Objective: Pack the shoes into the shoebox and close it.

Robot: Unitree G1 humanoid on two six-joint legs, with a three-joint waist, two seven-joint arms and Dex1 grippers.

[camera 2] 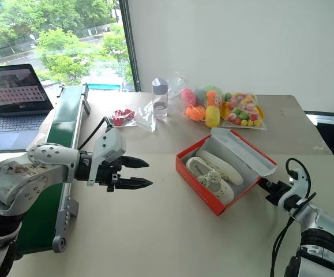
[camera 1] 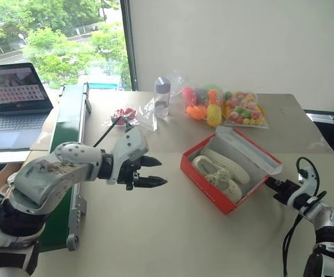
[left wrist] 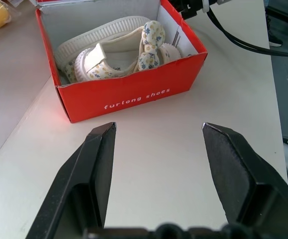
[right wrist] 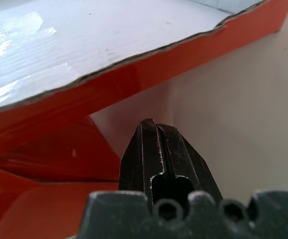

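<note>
The red rectangular cardboard shoebox [camera 1: 229, 183] sits open on the beige tabletop [camera 1: 172, 236] with the pair of cream-white floral-print shoes [camera 1: 221, 172] inside. The left gripper [camera 1: 153, 172], fingers spread and empty, hovers apart from the box's near end. The right gripper [camera 2: 266, 186], pressed together, points under the white-lined lid [camera 2: 244, 151], perhaps touching it.

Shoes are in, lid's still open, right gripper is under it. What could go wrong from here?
1. The shut right gripper sits low under the lid; pushing may slide the shoebox rather than swing the lid.
2. The left gripper is open and apart from the box, so nothing braces it.
3. The shoes may block closing.
</note>
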